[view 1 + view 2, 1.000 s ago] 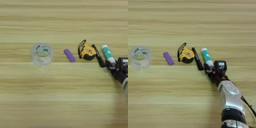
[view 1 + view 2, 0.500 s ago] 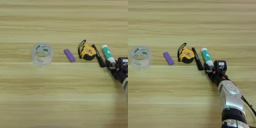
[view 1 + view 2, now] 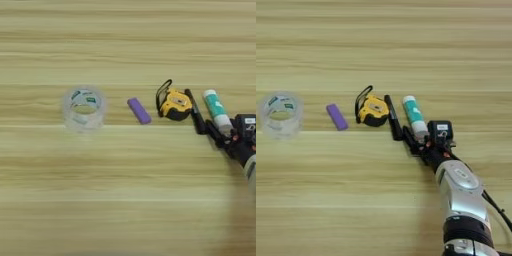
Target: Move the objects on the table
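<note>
Five small objects lie in a loose row across the middle band of the table [image 3: 381, 45]. From the robot's left to its right: a clear tape roll [image 3: 83, 107] standing on its flat side; well apart from it, a short purple block [image 3: 139, 110] lying flat and angled; near that, a yellow-black tape measure [image 3: 372, 110] with its black loop [image 3: 360, 98] curving up on the left side; just beside the tape measure, a black marker [image 3: 393, 120] lying slantwise; and just right of the marker, a white-teal glue stick [image 3: 414, 115], also slantwise, its white cap toward the far edge.

The right arm's silver forearm [image 3: 461, 187] enters from the bottom edge at the right. The right gripper [image 3: 418, 142] sits at the near ends of the marker and the glue stick; its black fingers are spread about halfway; whether they touch either item cannot be told.

Open room: broad bare wood lies beyond the row and in front of it. In the right eye view the tape roll lies close to the picture's left edge.
</note>
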Controlling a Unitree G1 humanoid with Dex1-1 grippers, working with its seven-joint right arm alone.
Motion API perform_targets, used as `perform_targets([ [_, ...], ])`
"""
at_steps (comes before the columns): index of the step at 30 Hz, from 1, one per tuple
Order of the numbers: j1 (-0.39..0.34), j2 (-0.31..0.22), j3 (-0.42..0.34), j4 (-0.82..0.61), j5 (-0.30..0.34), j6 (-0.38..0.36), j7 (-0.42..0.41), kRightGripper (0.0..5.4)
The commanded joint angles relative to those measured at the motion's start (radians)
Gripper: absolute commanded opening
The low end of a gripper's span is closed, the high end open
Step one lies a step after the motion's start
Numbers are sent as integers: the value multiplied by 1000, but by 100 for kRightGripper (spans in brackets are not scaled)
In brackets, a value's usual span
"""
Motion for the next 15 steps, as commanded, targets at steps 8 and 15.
perform_targets([
  [8,-43,-19,-11,-73,20,-11,-9,470],
  [15,-42,-17,-27,-92,28,-12,-24,529],
])
